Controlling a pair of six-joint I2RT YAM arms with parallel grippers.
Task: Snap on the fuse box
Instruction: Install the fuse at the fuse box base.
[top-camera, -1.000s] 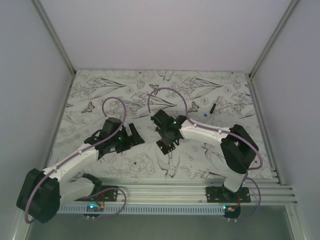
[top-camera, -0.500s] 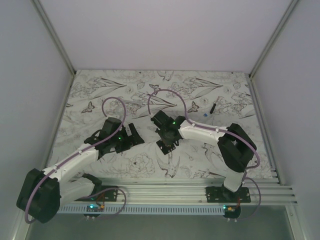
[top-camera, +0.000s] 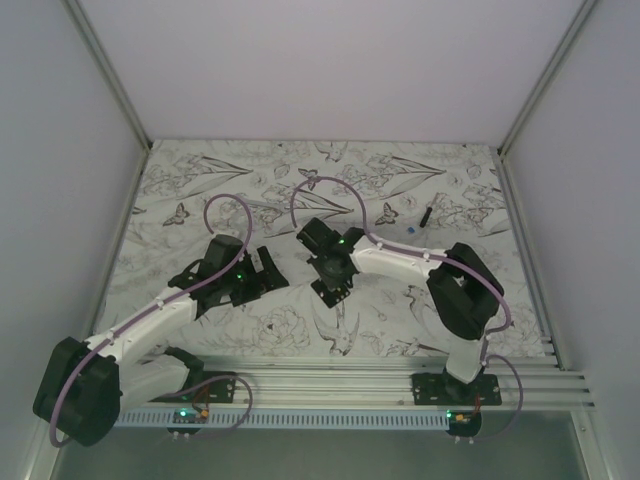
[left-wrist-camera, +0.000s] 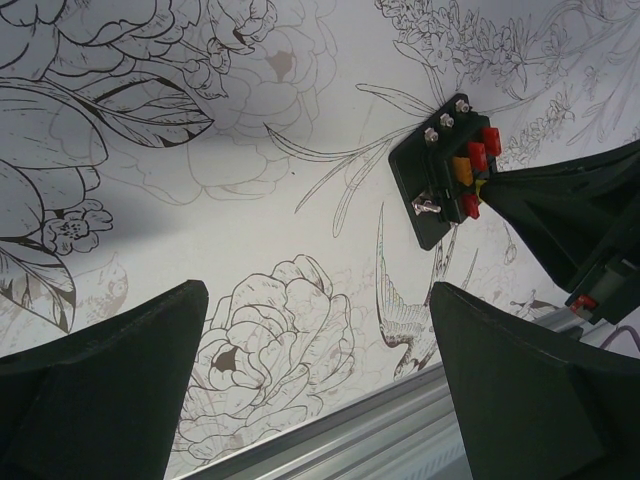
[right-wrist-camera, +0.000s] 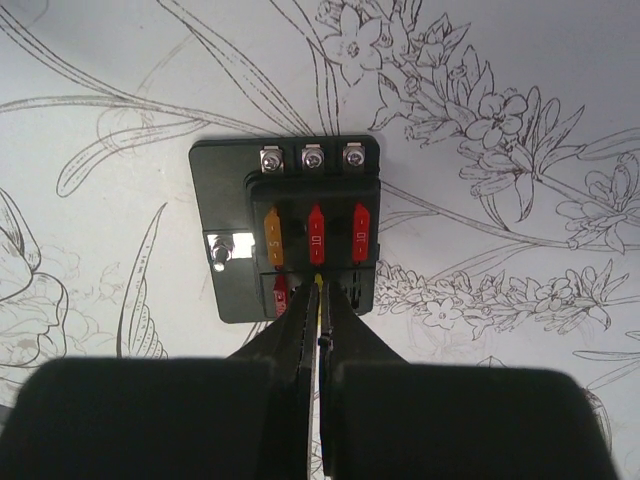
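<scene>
Overhead perhaps hidden, wrist-side plain: fuse box (right-wrist-camera: 285, 200) at right end effector (right-wrist-camera: 320, 290).

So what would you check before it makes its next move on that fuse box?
1. Fuse box flat on table: ok.
2. Right gripper shut at the box's near edge: ok.
3. Yellow bit at its tips actually gripped: cannot tell.
4. Top-row fuses seated: ok.
5. Left gripper open, empty, off the box: ok.
</scene>
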